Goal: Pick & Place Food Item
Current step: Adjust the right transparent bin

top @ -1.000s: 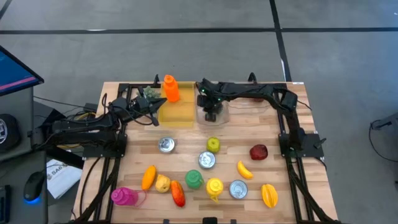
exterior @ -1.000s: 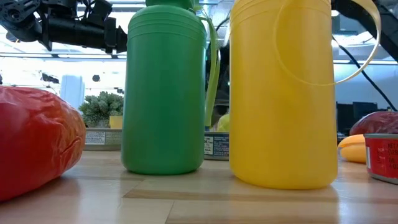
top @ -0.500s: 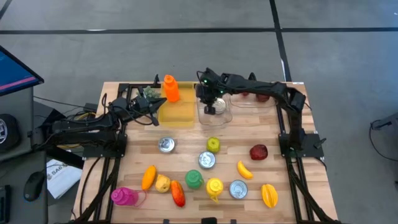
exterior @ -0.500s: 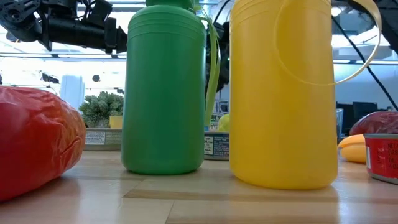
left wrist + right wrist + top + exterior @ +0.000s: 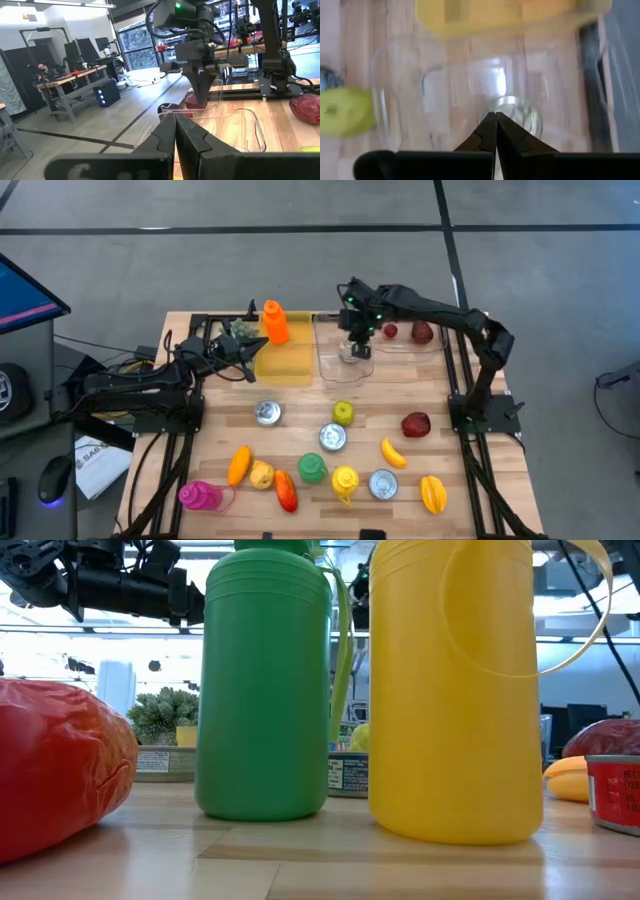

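My right gripper (image 5: 356, 348) hangs shut and holds nothing, pointing steeply down over a clear plastic bin (image 5: 335, 365) at the table's far middle. A round silver can (image 5: 520, 111) rests on the bin's floor right below the fingertips (image 5: 495, 116). My left gripper (image 5: 247, 358) waits shut and level beside a yellow bin (image 5: 285, 362). In the left wrist view my right gripper (image 5: 202, 100) hangs above the clear bin's rim. Loose on the table lie a green apple (image 5: 343, 412), three cans (image 5: 267, 413) (image 5: 333, 437), a banana (image 5: 393, 452) and a red fruit (image 5: 416, 424).
An orange bottle (image 5: 274, 322) stands in the yellow bin. A second clear bin (image 5: 405, 340) at the far right holds red fruits (image 5: 422, 332). Near the front edge stand a green bottle (image 5: 265, 680) and a yellow bottle (image 5: 455, 690), beside a red pepper (image 5: 60, 765) and a pink bottle (image 5: 198, 496).
My right gripper has risen out of the clear bin and drifted toward the table's right edge, staying shut. The can stays on the bin's floor.
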